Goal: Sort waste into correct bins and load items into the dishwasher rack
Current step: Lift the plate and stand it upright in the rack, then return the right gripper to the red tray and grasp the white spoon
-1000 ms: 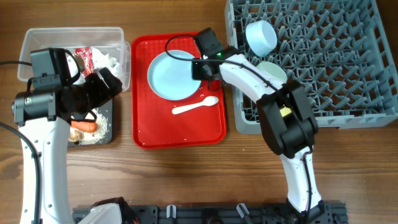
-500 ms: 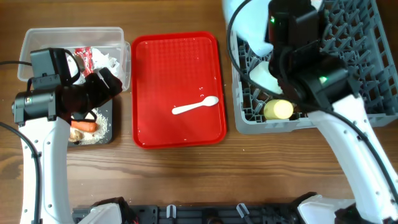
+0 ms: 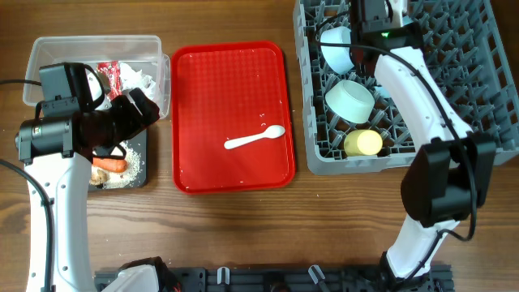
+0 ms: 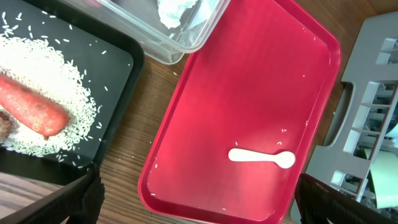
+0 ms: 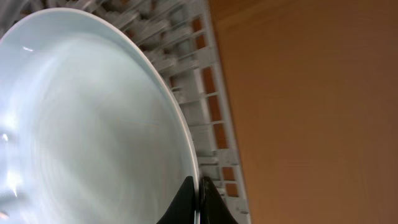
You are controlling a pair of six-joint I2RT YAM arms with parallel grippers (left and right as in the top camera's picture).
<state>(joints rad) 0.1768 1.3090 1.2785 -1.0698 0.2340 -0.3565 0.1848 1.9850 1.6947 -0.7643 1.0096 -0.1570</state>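
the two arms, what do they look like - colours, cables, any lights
Both arms look alike: the left arm and right arm have smooth white tube links joined by chunky black joint housings. Thin black cables run along them. A small green light glows near the right wrist. The left fingers and right fingers are black.

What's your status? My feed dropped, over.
Right gripper shut on plate, at the rack. Left gripper open, empty. Spoon on red tray, not yet loaded. Nothing blocking.
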